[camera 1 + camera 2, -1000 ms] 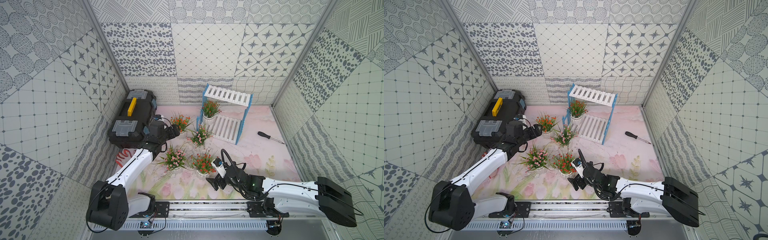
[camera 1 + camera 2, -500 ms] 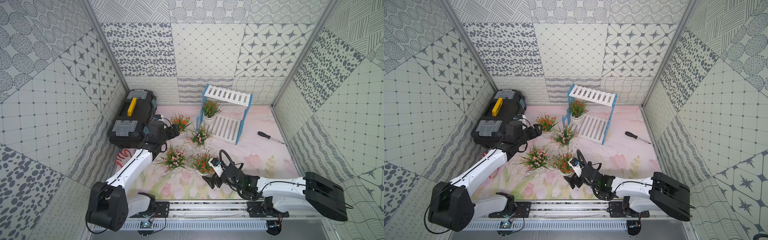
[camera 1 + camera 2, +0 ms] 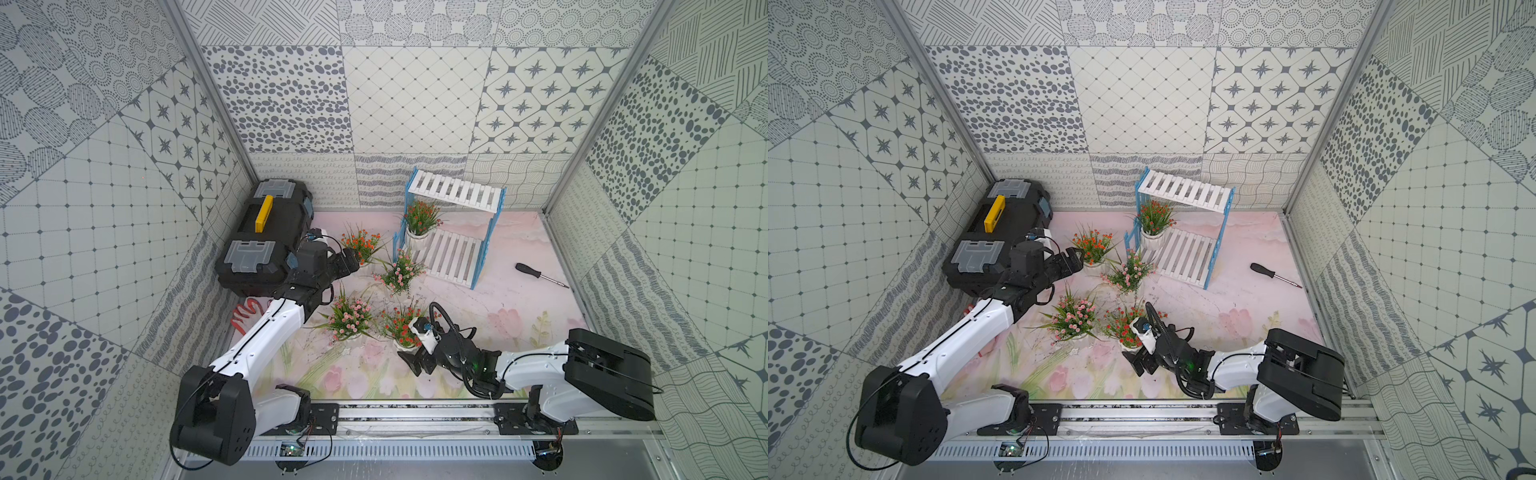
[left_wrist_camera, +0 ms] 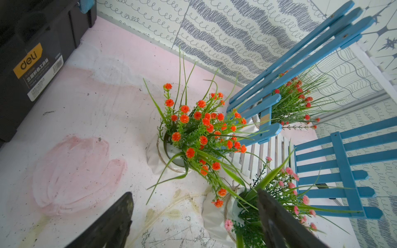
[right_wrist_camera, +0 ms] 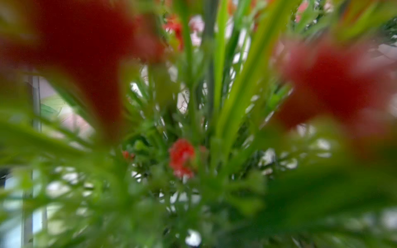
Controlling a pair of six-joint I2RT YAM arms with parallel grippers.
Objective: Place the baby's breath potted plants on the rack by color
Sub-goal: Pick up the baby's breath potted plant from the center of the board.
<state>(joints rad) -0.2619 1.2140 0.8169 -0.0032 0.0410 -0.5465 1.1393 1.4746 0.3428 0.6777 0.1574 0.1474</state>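
The rack [image 3: 455, 249] [image 3: 1187, 253] stands at the back in both top views, with one orange-red potted plant [image 3: 420, 217] on its lower tier. On the mat stand an orange-red plant [image 3: 360, 245] [image 4: 199, 133], two pink plants [image 3: 400, 271] [image 3: 347, 321] and a front orange-red plant [image 3: 400, 326] [image 3: 1125, 324]. My left gripper [image 3: 348, 262] [image 4: 193, 216] is open beside the back orange-red plant, holding nothing. My right gripper [image 3: 412, 362] [image 3: 1138, 360] is open, low at the front plant's white pot [image 3: 401, 345]. Blurred leaves and red flowers [image 5: 182, 157] hide its fingers in the right wrist view.
A black toolbox [image 3: 268, 237] with a yellow handle sits at the back left, close behind my left wrist. A screwdriver [image 3: 540, 275] lies on the mat right of the rack. Patterned walls close three sides. The arms' rail [image 3: 415, 415] runs along the front.
My right arm has folded in a little and shifted its open gripper slightly left and down at the front orange-red plant's pot. The left arm has hardly moved.
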